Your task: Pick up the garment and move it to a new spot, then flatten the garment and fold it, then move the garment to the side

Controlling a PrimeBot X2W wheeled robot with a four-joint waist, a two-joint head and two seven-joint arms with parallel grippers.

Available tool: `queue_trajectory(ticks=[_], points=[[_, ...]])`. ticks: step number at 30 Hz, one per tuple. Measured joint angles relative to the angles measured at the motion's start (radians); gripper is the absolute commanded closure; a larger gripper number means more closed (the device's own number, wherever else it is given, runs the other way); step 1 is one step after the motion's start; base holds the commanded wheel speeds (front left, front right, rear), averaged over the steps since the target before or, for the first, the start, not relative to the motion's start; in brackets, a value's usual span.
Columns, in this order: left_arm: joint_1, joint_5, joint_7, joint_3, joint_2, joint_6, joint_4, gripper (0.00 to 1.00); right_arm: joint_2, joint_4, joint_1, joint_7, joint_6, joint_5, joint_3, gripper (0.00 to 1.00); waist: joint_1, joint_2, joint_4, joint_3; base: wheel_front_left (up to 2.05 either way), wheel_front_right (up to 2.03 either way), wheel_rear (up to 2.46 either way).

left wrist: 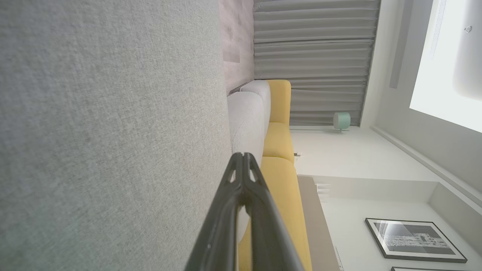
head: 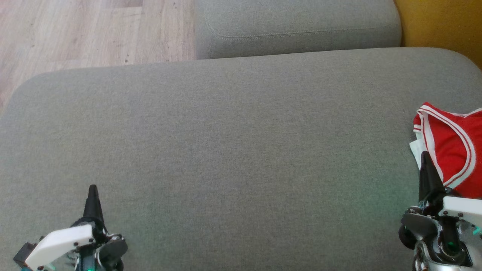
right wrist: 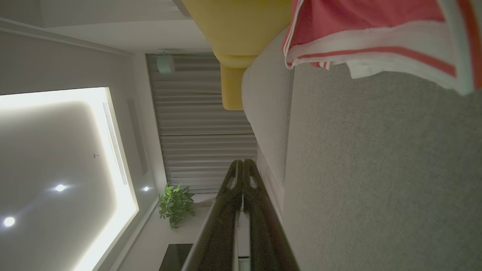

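Red garment (head: 453, 148) with white striped trim lies at the right edge of a grey fabric cushion (head: 233, 150). A white tag (head: 415, 150) pokes from its edge, any print too small to read. Right gripper (head: 425, 153), fingers pressed together and empty, points just beside the garment. Left gripper (head: 92, 187), likewise closed and empty, sits well apart at lower left.

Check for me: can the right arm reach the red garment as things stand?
Probably yes. The red garment lies on the grey cushion just beside the right gripper, with nothing between them. The jaws are shut, so they would need to open first.
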Motion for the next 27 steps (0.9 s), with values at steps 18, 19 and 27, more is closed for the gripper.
queue_trajectory(ticks=[18, 19, 27], points=[[0.000, 0.000, 0.000, 0.000, 0.000, 0.000, 0.000, 1.00, 0.000, 0.000, 0.000, 0.000, 0.000, 0.000, 0.000, 1.00, 0.0000, 0.0000, 0.000, 0.000, 0.00, 0.00, 0.00], [0.000, 0.000, 0.000, 0.000, 0.000, 0.000, 0.000, 1.00, 0.000, 0.000, 0.000, 0.000, 0.000, 0.000, 0.000, 1.00, 0.0000, 0.0000, 0.000, 0.000, 0.00, 0.00, 0.00], [0.000, 0.000, 0.000, 0.000, 0.000, 0.000, 0.000, 1.00, 0.000, 0.000, 0.000, 0.000, 0.000, 0.000, 0.000, 1.00, 0.0000, 0.0000, 0.000, 0.000, 0.00, 0.00, 0.00]])
